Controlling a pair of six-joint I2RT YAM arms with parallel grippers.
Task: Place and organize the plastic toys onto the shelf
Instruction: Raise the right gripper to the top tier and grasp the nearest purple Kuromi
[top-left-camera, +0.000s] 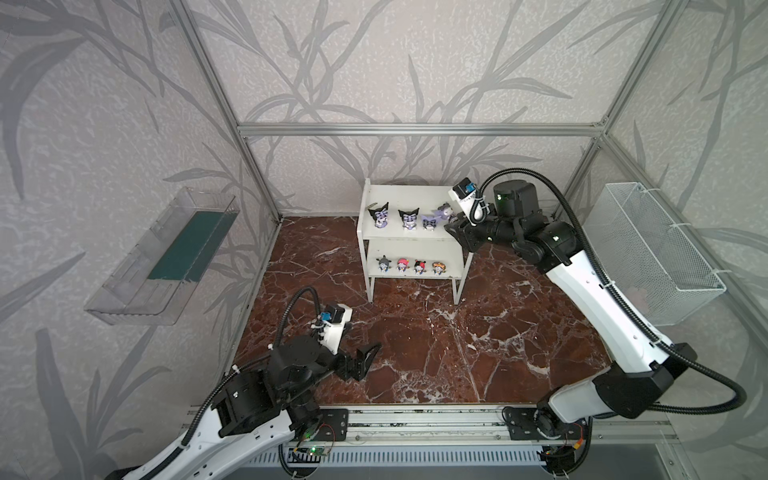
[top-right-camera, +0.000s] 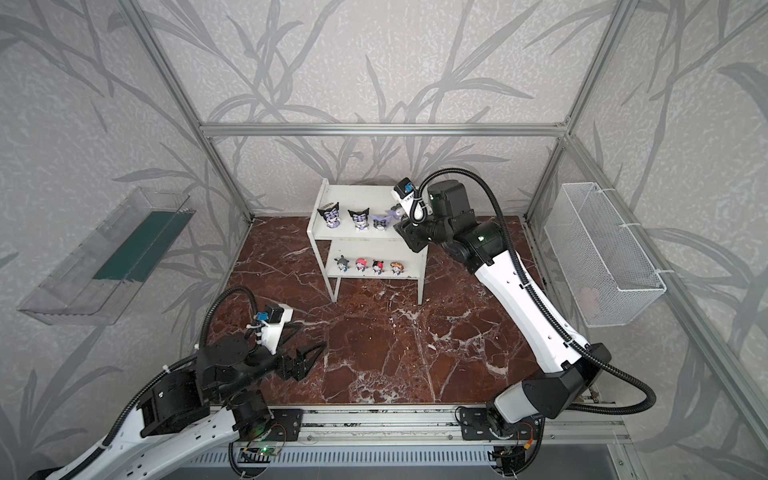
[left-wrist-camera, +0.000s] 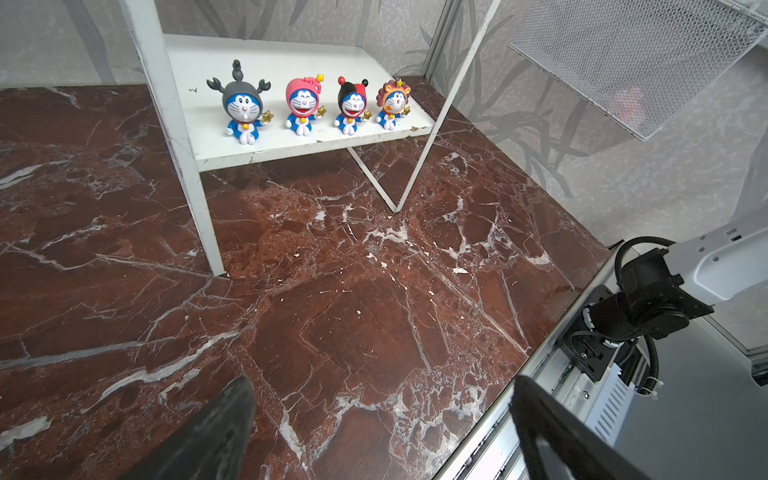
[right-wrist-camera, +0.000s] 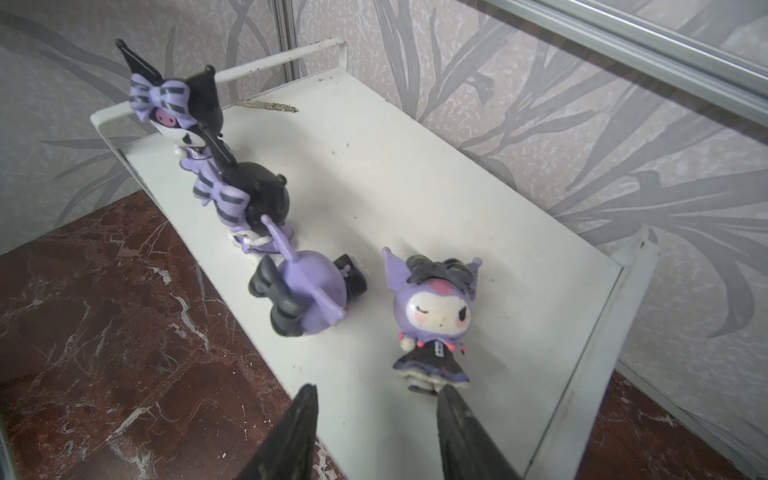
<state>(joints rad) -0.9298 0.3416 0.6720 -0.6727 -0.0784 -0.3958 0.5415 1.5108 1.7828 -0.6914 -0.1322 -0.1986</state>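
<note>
- The right gripper (right-wrist-camera: 376, 401) is being held at the right-hand end of the upper board of the shelf (right-wrist-camera: 457, 187), with its jaws standing partly apart and nothing being gripped between them.
- A lavender figurine with one closed eye (right-wrist-camera: 432, 307) is being shown on that board just beyond the fingertips, its face being turned toward the gripper. Its skirt is lying right at the tip of one finger (right-wrist-camera: 457, 424), and whether the two are touching cannot be told.
- Just beside it on the same board a second lavender figurine (right-wrist-camera: 307, 303) is being seen. Past that are a black figurine with a striped bow (right-wrist-camera: 257, 199) and, by the far side rail, another black figurine (right-wrist-camera: 183, 104).
- In both top views these four are being shown in a row along the upper board, the one nearest the gripper sitting slightly behind the line.
- On the lower board four smaller figurines are being displayed upright in a row, each apart from the next: the grey-headed figurine (left-wrist-camera: 243, 104), the pink-headed figurine (left-wrist-camera: 302, 104), the black-red-headed figurine (left-wrist-camera: 353, 104) and the orange-headed figurine (left-wrist-camera: 392, 102).
- The left gripper (left-wrist-camera: 382, 386) is being held above the marble tabletop (left-wrist-camera: 332, 311), near its front edge and well apart from the shelf, its jaws being spread wide with nothing between them.
- A wire-mesh basket (top-left-camera: 648, 249) and a clear tray (top-left-camera: 158, 257) are being seen on the side walls.
</note>
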